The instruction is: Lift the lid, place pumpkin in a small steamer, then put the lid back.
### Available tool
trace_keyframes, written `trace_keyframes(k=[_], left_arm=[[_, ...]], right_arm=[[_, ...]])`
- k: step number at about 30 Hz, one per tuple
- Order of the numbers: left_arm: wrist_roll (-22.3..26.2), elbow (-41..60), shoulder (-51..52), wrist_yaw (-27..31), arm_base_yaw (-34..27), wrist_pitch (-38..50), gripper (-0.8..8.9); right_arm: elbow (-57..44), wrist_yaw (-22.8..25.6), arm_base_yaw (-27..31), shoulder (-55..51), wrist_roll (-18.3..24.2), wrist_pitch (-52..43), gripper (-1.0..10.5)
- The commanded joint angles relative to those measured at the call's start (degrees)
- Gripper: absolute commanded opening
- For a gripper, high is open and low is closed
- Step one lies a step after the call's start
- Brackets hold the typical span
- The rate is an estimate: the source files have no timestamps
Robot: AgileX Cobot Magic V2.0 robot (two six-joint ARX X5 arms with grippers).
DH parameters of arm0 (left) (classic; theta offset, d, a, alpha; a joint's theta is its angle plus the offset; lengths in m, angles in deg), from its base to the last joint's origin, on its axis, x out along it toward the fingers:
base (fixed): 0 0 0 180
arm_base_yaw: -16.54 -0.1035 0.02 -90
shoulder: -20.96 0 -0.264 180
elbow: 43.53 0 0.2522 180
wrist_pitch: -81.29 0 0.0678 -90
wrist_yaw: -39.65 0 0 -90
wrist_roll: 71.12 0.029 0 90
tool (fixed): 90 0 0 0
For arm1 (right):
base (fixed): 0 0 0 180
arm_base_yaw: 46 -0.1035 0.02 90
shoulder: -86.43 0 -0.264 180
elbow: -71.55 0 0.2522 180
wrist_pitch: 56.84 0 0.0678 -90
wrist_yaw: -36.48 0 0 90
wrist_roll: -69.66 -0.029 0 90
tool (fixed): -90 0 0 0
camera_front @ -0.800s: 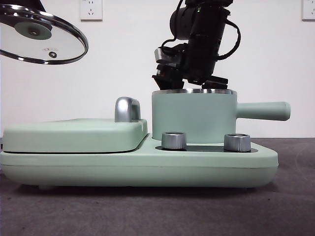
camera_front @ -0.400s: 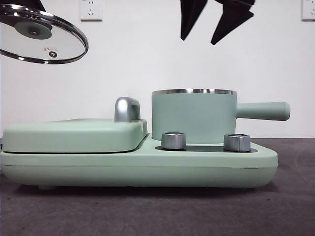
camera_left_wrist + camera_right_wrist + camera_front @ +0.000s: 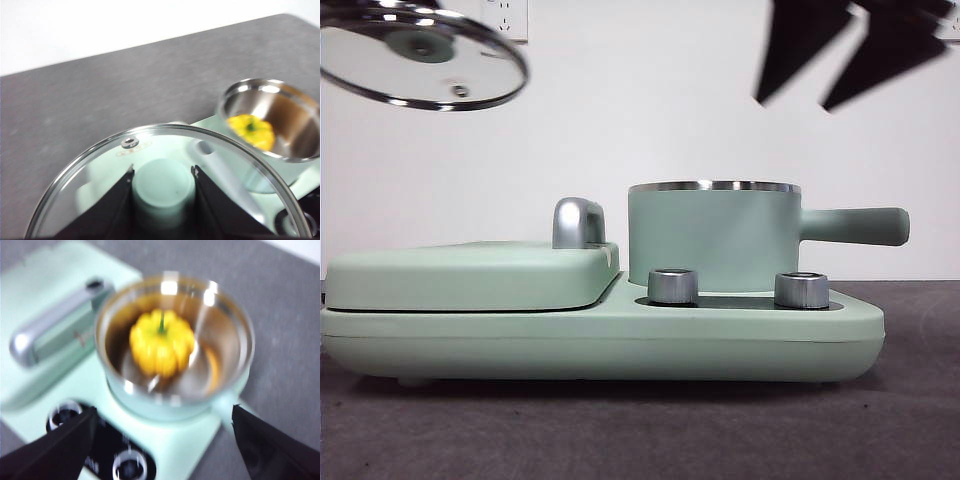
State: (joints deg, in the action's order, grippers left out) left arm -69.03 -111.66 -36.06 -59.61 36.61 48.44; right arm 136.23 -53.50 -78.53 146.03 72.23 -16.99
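Sitting inside the small steamer point(image 3: 175, 347), stem up, is the pumpkin point(image 3: 161, 342), clear of both grippers. Right gripper point(image 3: 847, 55), jaws spread wide w/ nothing between, is hanging well above the pot; vs 0.5 s ago it's shifting toward the handle side & blurring. Left gripper point(image 3: 162, 185) is clamping the lid point(image 3: 420, 55) by its knob point(image 3: 162, 187), held high off to the side over the grill cover point(image 3: 470, 275); lid is riding slightly higher & nearer the pot than before.

Bright, even light; right wrist view blurred, steel glares.
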Motion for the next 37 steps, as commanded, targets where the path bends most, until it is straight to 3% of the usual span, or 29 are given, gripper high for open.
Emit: trace_keyframes(k=[1,7,16,24,30,37], left_arm=[[-0.2,-0.9,-2.4,-0.4,2.7,3.7,0.11],[-0.2,-1.0,-8.8,-0.4,8.7,11.9,0.11],[0.6,-2.7,-20.7,-0.4,15.0,26.5,0.1],[5.2,-10.8,-31.8,-0.5,18.2,29.6,0.11],[6.3,-18.3,-39.9,-1.7,19.8,30.9,0.11],[7.8,-18.6,-43.0,-2.4,20.1,33.9,0.11]], right_arm=[[-4.4,0.1,-0.3,-5.0,0.0,-0.7,4.1],[-11.5,0.2,-0.3,-16.8,0.0,0.3,4.1],[-12.3,6.1,-0.3,-25.2,-0.3,16.1,4.1],[-12.3,6.1,-0.3,-27.2,-4.6,21.7,4.1],[-12.3,6.1,-0.3,-27.2,-5.2,21.6,4.1],[-12.3,6.1,-0.3,-27.2,-5.6,21.6,4.1]])
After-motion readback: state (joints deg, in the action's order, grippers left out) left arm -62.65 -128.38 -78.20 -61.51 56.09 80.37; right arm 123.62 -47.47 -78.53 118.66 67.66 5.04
